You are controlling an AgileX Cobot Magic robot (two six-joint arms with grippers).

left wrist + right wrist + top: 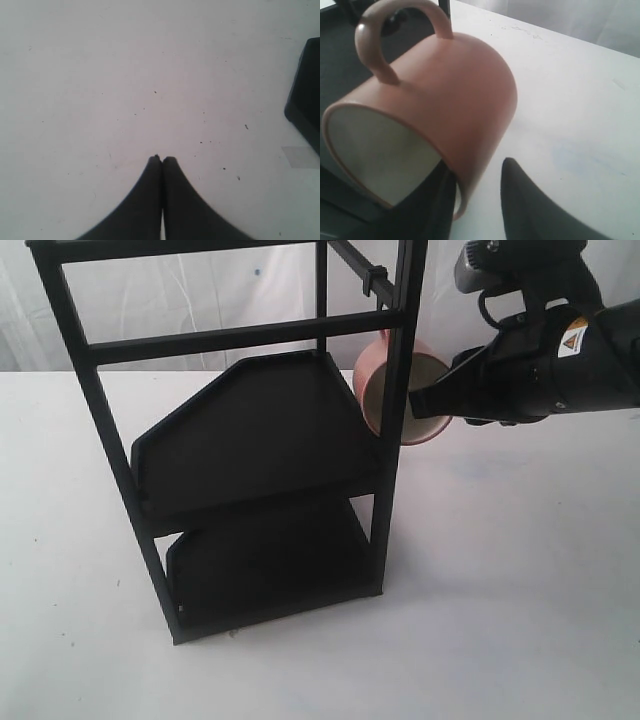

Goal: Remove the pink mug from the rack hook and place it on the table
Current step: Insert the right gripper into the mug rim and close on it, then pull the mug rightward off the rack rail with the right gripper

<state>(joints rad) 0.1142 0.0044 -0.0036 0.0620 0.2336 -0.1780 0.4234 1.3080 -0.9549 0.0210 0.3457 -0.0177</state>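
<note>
The pink mug (420, 430) hangs tilted at the rack's right side, its cream mouth facing right, partly behind a black post. The rack hook (374, 280) sticks out from the top bar above it. In the right wrist view the pink mug (450, 95) fills the left part of the frame, its loop handle (375, 35) uppermost around a dark piece of the rack. My right gripper (477, 172) is open and straddles the mug's wall: one finger inside the mouth, the other finger (520, 195) outside with a gap. My left gripper (162, 159) is shut and empty over the table (100, 75).
The tall black two-shelf rack (250, 440) stands on the white table (500, 570). A corner of the rack (305, 105) shows at the edge of the left wrist view. The left arm is out of the exterior view.
</note>
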